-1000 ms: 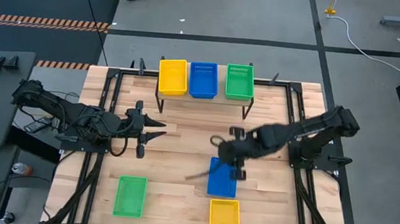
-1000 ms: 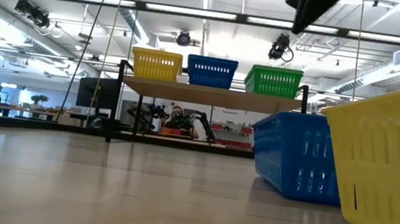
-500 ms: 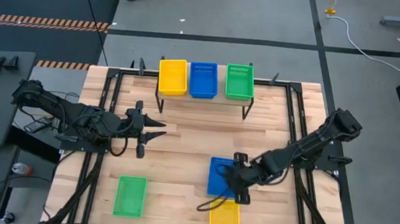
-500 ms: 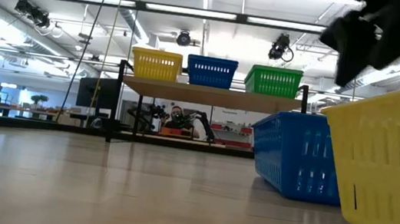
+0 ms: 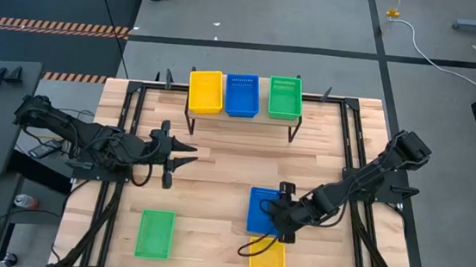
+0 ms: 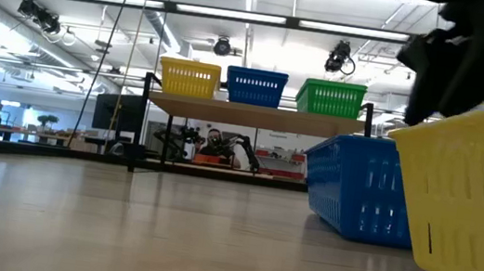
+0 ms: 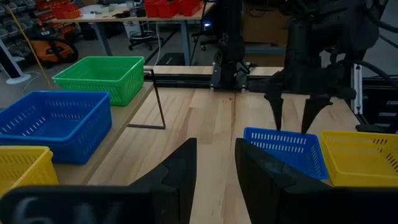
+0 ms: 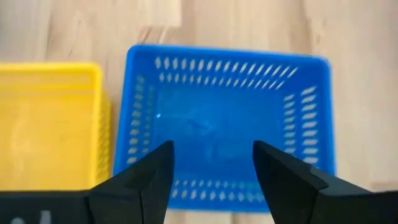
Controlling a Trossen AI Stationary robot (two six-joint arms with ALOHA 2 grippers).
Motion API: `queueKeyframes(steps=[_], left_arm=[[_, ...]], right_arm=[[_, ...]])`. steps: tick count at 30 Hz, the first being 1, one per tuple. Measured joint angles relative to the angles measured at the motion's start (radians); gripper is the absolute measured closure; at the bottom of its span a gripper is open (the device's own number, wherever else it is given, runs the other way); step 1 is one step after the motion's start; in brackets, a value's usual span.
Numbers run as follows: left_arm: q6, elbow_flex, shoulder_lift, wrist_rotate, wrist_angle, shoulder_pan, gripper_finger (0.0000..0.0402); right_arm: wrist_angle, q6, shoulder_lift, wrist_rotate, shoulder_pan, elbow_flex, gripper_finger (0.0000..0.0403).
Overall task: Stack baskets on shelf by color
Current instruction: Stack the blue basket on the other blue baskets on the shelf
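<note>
Three baskets stand on the shelf (image 5: 241, 115): yellow (image 5: 205, 92), blue (image 5: 242, 95) and green (image 5: 284, 97). They also show in the low view, yellow (image 6: 189, 78), blue (image 6: 256, 87) and green (image 6: 330, 98). Three more rest flat on the tabletop: green (image 5: 154, 233), blue (image 5: 261, 206) and yellow (image 5: 267, 262). My right gripper (image 5: 282, 219) points down, open, above the tabletop blue basket (image 8: 224, 118), touching nothing; the left wrist view shows it (image 7: 292, 121) just over that basket's rim. My left gripper (image 5: 186, 157) waits open at the table's left middle.
Black frame rails run along both table sides (image 5: 354, 144). The tabletop yellow basket (image 8: 50, 124) sits right beside the blue one toward the near edge. Bare wood (image 5: 226, 176) lies between the shelf and the near baskets. Room tables and bins show beyond the table.
My right gripper has moved from the table's middle toward the near edge and down, ending over the tabletop blue basket; in the last half second it has barely shifted. The baskets have stayed where they were.
</note>
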Motion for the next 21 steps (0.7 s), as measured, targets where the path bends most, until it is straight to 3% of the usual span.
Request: queueKeyframes(steps=[11,17,21], left_arm=[[-0.005,0.000,0.001,0.000,-0.010,0.000,0.0285],[-0.010,0.000,0.001,0.000,-0.018,0.000,0.0285],[-0.010,0.000,0.001,0.000,-0.018,0.000,0.0285]], right_arm=[[0.037,-0.083,0.062,-0.056,-0.140,0.002,0.0193],[0.074,-0.122,0.140,-0.155,-0.184,0.002,0.0193],[0.055,-0.131,0.170,-0.141,-0.214,0.002,0.0194]])
